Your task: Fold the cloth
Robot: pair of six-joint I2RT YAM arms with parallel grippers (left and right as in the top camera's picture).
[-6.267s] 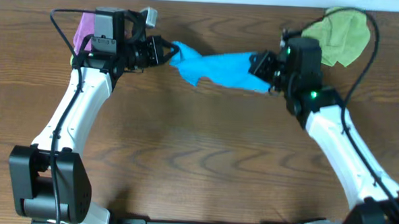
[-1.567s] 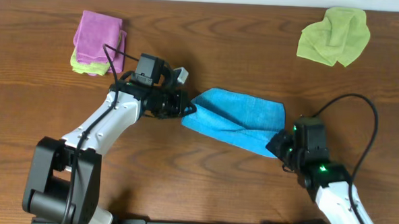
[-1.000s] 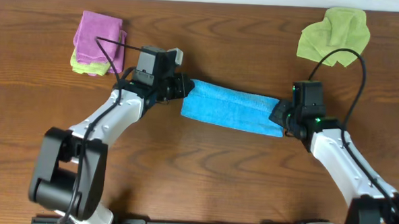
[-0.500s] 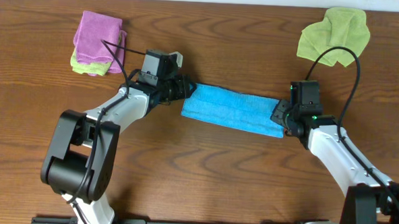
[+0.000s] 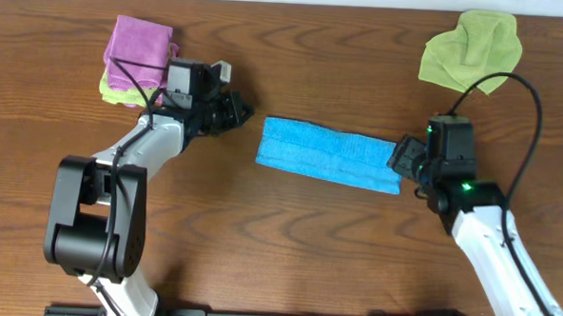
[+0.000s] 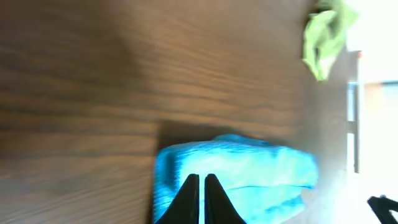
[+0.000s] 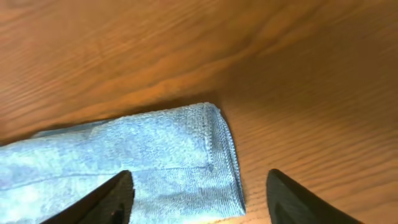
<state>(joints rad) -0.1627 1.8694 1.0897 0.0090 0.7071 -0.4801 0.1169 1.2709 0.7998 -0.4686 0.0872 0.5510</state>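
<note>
nearby, pink stack (image 5: pixel 134 52) and green rag (image 5: pixel 472 50) flank blue cloth (image 5: pixel 329 153).

No readable text, labels, brands or numbers in any view. Nothing legible on the arms, the cloths or the table; the wrist views show no markings.

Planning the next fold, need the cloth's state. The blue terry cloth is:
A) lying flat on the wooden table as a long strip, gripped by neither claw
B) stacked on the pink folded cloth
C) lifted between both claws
A: the blue terry cloth lies flat on the wooden table; the left claw is shut clear of it, the right claw open at its end.
</note>
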